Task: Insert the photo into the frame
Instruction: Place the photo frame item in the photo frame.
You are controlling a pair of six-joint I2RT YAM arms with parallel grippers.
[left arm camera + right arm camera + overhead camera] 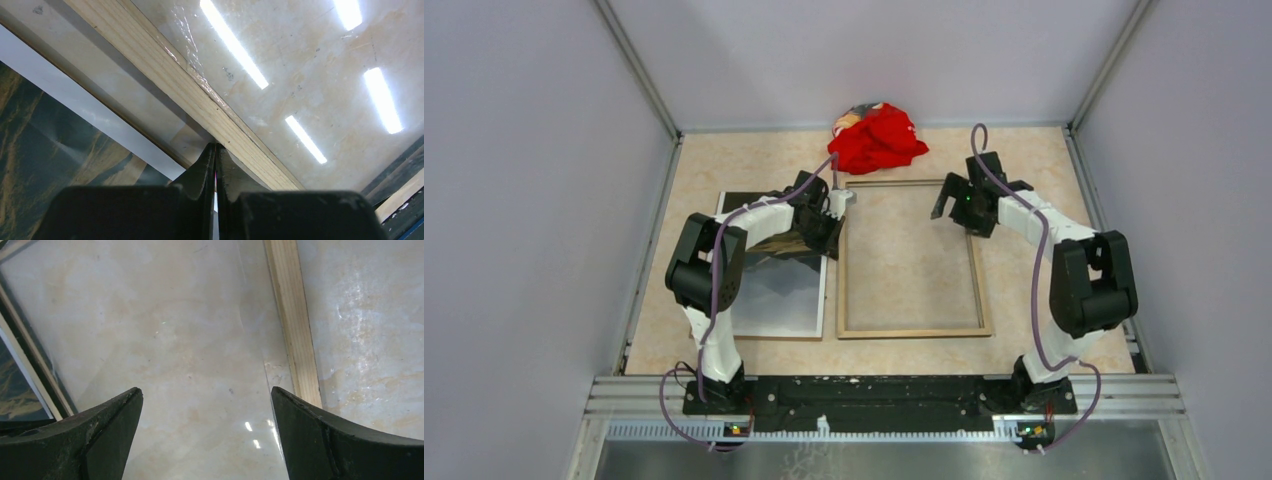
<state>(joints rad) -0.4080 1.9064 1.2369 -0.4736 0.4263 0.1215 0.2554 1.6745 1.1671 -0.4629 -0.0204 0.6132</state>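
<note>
The frame (910,331) lies flat in the middle of the table, pale wood side up, with a glossy clear pane inside it. The photo (779,295) lies just left of it, partly under my left arm. My left gripper (834,238) is shut, its tips (216,146) low against the outer edge of the frame's left rail (165,65). The photo's white margin (90,107) runs in behind the fingers; whether it is pinched cannot be made out. My right gripper (949,195) hangs open (207,392) over the pane near the frame's right rail (292,315), holding nothing.
A crumpled red cloth (876,138) lies at the back of the table, beyond the frame. A thin brown edge (774,338) shows under the photo's near side. Grey walls close in the table on the left, right and back.
</note>
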